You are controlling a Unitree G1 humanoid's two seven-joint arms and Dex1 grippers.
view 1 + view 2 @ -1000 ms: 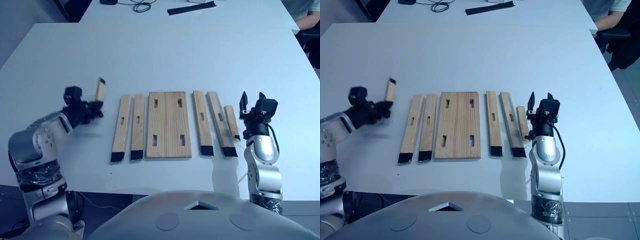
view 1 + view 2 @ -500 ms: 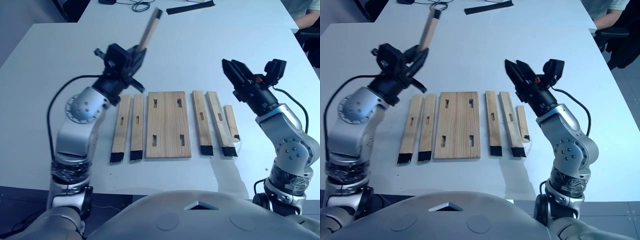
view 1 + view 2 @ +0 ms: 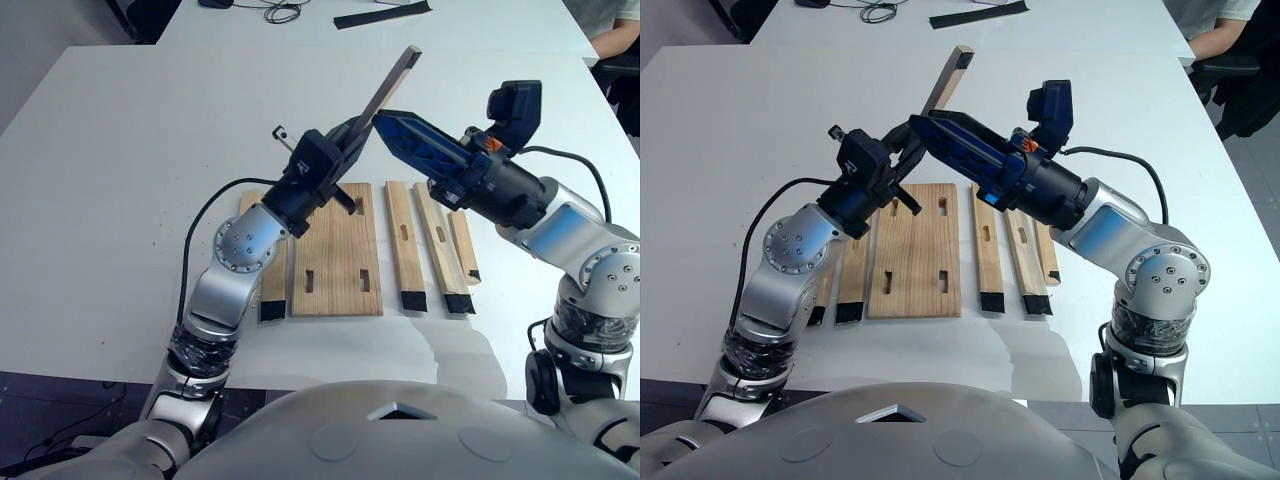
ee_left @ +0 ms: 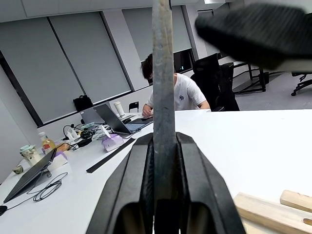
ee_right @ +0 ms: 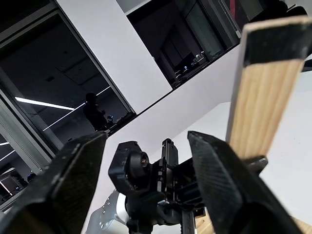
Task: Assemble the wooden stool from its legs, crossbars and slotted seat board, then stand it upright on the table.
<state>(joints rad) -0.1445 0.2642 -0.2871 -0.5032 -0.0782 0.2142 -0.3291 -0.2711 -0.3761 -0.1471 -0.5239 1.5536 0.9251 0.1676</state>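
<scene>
Above the seat board [image 3: 335, 270] we find left end effector [image 3: 352, 138] clamped on a crossbar [image 3: 393, 80], right end effector [image 3: 392, 125] spread, seemingly beside it; closing may knock it askew.

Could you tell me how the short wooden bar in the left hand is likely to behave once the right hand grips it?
The bar looks straight-grained and solid, so probably stiff. It is slim, so likely light. The left hand clamps only its lower end, so it might pivot if the open right hand pushes its top.
</scene>
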